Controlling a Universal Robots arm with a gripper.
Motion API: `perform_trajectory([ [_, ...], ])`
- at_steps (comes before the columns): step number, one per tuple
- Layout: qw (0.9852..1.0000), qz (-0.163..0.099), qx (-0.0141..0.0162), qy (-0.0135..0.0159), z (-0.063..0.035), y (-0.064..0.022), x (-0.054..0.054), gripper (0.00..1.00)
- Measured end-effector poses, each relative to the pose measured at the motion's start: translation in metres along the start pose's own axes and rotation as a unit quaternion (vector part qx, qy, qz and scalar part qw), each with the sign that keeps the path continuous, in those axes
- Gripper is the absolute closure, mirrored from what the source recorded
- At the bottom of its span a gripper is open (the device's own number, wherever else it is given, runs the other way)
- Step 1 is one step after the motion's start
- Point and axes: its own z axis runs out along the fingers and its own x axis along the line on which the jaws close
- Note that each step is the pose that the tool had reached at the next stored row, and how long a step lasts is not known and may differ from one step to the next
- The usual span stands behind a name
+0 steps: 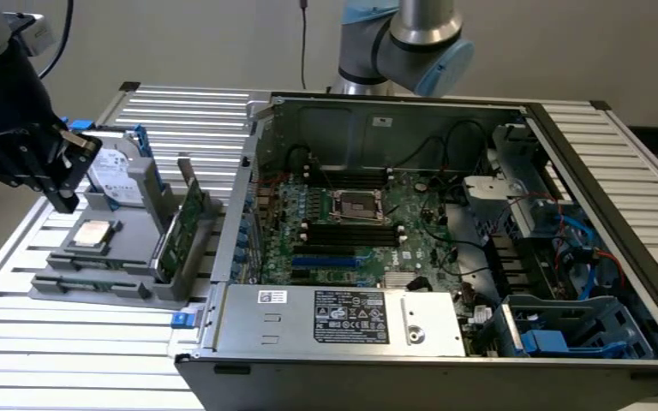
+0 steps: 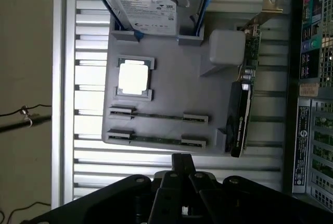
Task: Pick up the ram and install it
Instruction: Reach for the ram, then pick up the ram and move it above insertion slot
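Note:
Two ram sticks stand on edge in the grey holder (image 2: 171,86), held between small grey clips: one ram (image 2: 158,115) and a second ram (image 2: 156,140) beside it, nearer my gripper. My black gripper (image 2: 181,165) hovers above the holder's edge close to the second stick, shut, with nothing between its fingers. In the exterior view the gripper (image 1: 64,199) hangs over the near part of the holder (image 1: 112,278). The open computer case (image 1: 444,231) lies on the exterior view's right, its motherboard showing black memory slots (image 1: 352,227).
The holder also carries a silver hard drive with blue rails (image 2: 151,5), a square processor (image 2: 134,76) and an upright expansion card (image 2: 242,104) next to the case wall. A silver power supply (image 1: 341,317) fills the case's near side. Everything rests on a slatted metal table (image 1: 66,342).

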Motion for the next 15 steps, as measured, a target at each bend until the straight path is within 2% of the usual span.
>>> perform_trajectory([
  [13,1.0000,0.000,0.0000,0.0000,0.0000,0.0000,0.0000,0.89],
  [15,1.0000,-0.003,0.0000,-0.0016,0.0001,-0.0001,0.0003,0.89],
])
